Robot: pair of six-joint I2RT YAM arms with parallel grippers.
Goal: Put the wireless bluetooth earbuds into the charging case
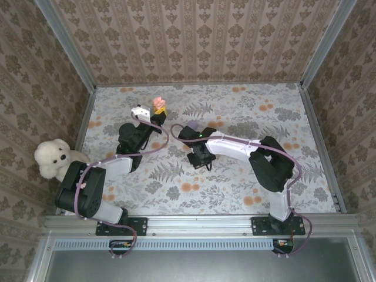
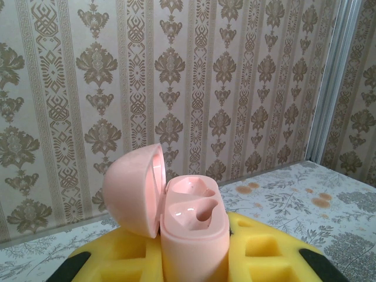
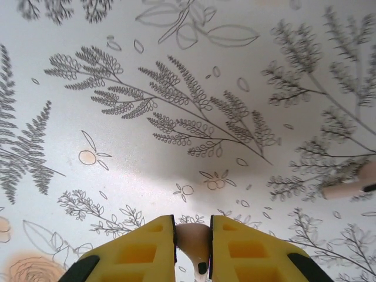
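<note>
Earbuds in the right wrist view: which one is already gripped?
The bottom-centre earbud, pinched between the yellow fingers of the right gripper. The other earbud lies loose on the table at the right edge, untouched.

Walls (image 1: 200, 41): beige damask-pattern wallpaper on three sides, grey metal posts (image 1: 66, 44) at the back corners. Desk (image 1: 235, 182): pale floral-print covering, evenly lit.

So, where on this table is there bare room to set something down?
The floral table is bare at far right, beyond the right arm, and in front, between the arm bases. Crowded mid-table: the open pink charging case in the left gripper, the right gripper, a loose pink earbud.
</note>
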